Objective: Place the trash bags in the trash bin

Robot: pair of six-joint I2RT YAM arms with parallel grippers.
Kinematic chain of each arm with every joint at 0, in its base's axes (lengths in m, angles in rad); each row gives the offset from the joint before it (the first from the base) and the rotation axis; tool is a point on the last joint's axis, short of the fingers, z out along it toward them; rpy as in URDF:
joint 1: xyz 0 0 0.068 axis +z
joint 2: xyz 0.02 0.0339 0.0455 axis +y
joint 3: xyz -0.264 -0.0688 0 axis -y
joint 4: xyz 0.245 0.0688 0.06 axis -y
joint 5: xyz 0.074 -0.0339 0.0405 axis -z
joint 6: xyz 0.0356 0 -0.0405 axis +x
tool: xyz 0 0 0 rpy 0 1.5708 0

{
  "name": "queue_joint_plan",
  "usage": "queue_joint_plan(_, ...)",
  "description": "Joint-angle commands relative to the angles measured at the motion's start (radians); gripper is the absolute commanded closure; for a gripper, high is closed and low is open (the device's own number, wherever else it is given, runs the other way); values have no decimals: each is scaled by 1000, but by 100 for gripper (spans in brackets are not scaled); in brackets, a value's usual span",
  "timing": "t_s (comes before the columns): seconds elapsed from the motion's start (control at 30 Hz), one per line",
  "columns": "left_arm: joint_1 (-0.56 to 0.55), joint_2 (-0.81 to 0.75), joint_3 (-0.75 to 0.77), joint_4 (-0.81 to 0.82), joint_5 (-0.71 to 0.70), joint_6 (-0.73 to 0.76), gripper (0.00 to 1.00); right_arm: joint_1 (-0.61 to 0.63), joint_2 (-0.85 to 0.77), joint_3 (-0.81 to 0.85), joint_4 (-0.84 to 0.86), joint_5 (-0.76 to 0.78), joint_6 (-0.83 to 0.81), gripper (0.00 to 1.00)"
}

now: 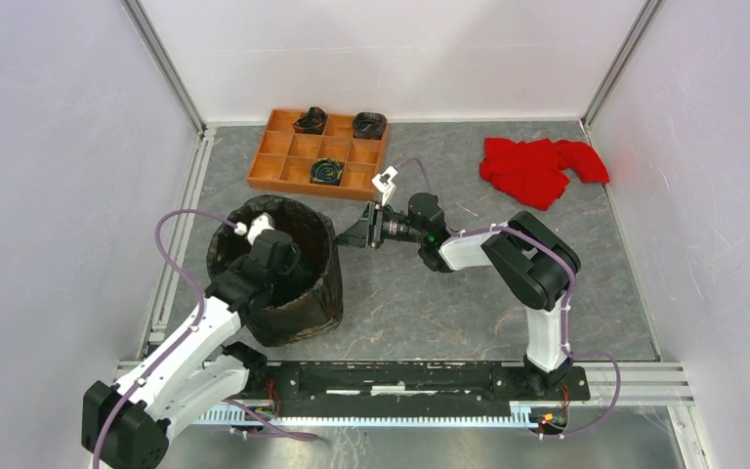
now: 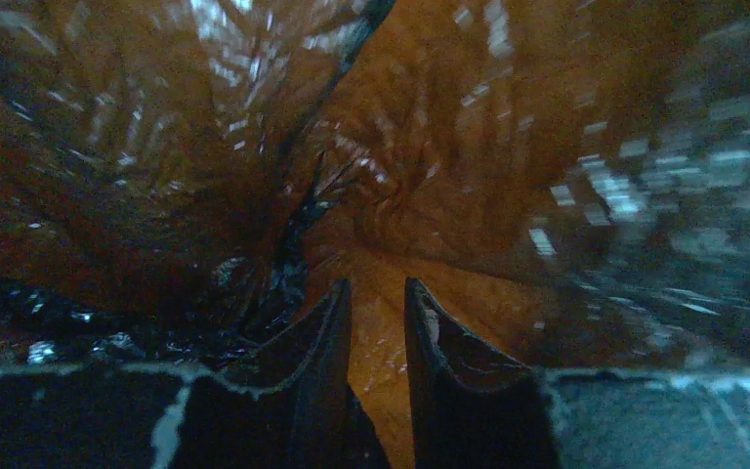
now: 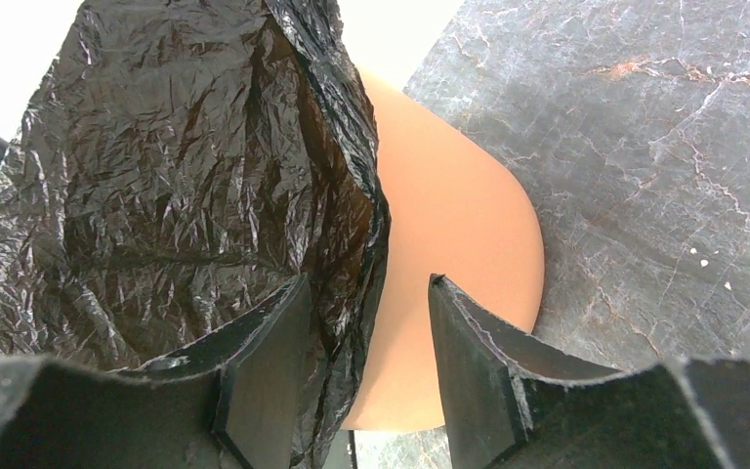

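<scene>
Left gripper (image 2: 376,285), fingers narrowly apart, empty, inside trash bag (image 3: 176,176) lining trash bin (image 3: 449,244), right gripper (image 3: 369,283) wide, empty, beside bin's draped edge, grey table (image 3: 645,147) beyond.

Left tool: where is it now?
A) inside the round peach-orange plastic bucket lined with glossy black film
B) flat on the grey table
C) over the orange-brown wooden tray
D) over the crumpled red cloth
A: the left wrist view shows the left tool surrounded by the glossy black plastic film bag that lines the round peach-orange plastic bucket, and in the top view that arm reaches down into it.
</scene>
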Motion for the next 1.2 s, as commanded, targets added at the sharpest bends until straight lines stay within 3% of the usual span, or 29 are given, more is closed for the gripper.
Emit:
queue_joint_plan(0.0, 3, 37, -87, 127, 61, 10, 67, -2, -48, 37, 24, -9, -13, 45)
queue_joint_plan(0.27, 5, 210, -188, 231, -19, 27, 68, -1, -71, 14, 13, -4, -22, 45)
queue_joint_plan(0.43, 5, 285, -166, 216, -26, 32, 69, -1, -79, -3, 15, -5, -24, 45)
queue_joint_plan(0.63, 4, 125, -67, 71, -49, 52, 64, -1, -76, -8, 19, -7, -17, 43)
queue_joint_plan(0.83, 5, -17, 37, -65, -48, 63, 49, -16, -68, -15, 52, -11, 15, 40)
queue_joint_plan(1.17, 4, -90, 183, -155, 30, 109, 36, -18, -101, -48, 18, -4, -15, 38)
